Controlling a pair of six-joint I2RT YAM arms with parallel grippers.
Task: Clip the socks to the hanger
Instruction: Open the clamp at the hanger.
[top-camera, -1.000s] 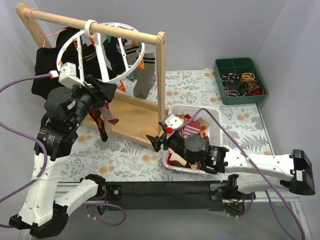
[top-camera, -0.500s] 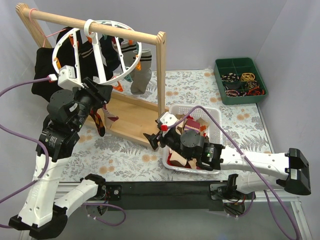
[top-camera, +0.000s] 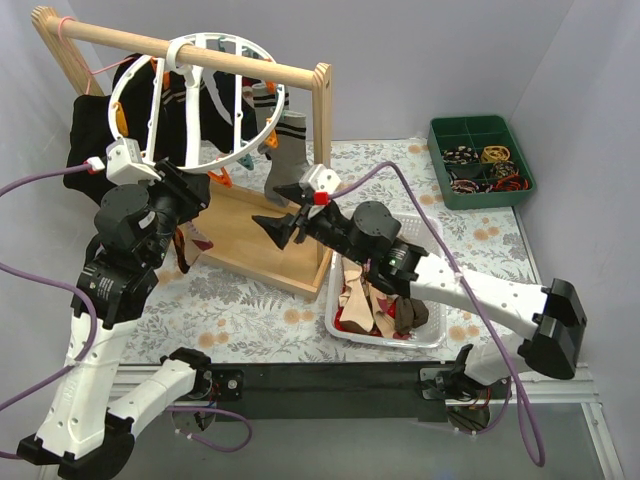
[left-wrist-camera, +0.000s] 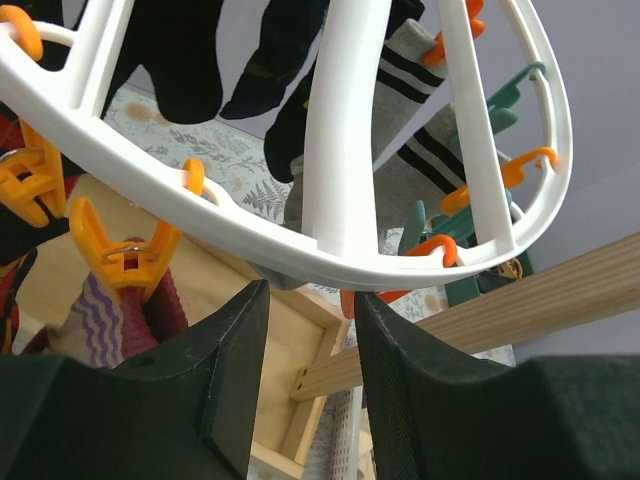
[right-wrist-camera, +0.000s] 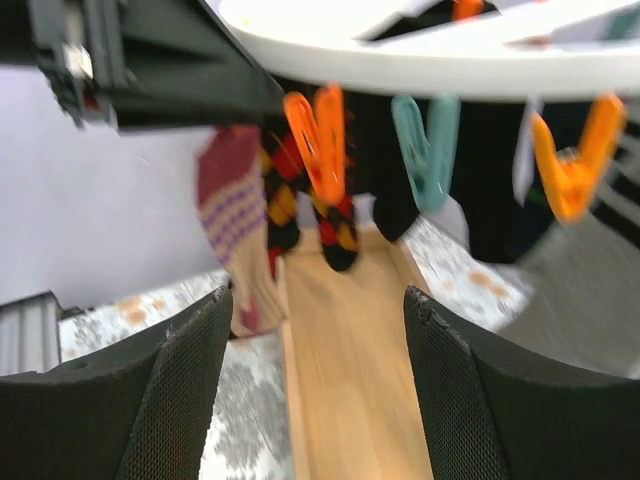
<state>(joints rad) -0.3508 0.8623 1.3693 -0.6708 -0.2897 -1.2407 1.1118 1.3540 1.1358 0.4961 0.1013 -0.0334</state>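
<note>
The white ring hanger (top-camera: 200, 100) hangs tilted on the wooden rail. My left gripper (top-camera: 200, 185) is closing on its lower rim (left-wrist-camera: 300, 250), which lies across my fingertips. Several socks are clipped under the ring: a maroon one with purple stripes (right-wrist-camera: 232, 200), a red and yellow diamond one (right-wrist-camera: 335, 225) and a grey striped one (top-camera: 285, 160). More socks (top-camera: 375, 300) lie in the white basket (top-camera: 385, 342). My right gripper (top-camera: 272, 208) is open and empty over the stand's wooden base, pointing at the hanging socks. In its own view (right-wrist-camera: 315, 295) an orange pin (right-wrist-camera: 318, 140) and a teal pin (right-wrist-camera: 425, 135) dangle above.
The wooden rail stand (top-camera: 230, 62) has an upright post (top-camera: 322, 150) right behind my right gripper. A large black garment (top-camera: 90, 130) hangs at the left end. A green tray (top-camera: 480, 160) of small items sits at the back right.
My right gripper has left the basket and swung up and left to the stand, empty. My left gripper has drawn back left, turning and tilting the hanger with it.
</note>
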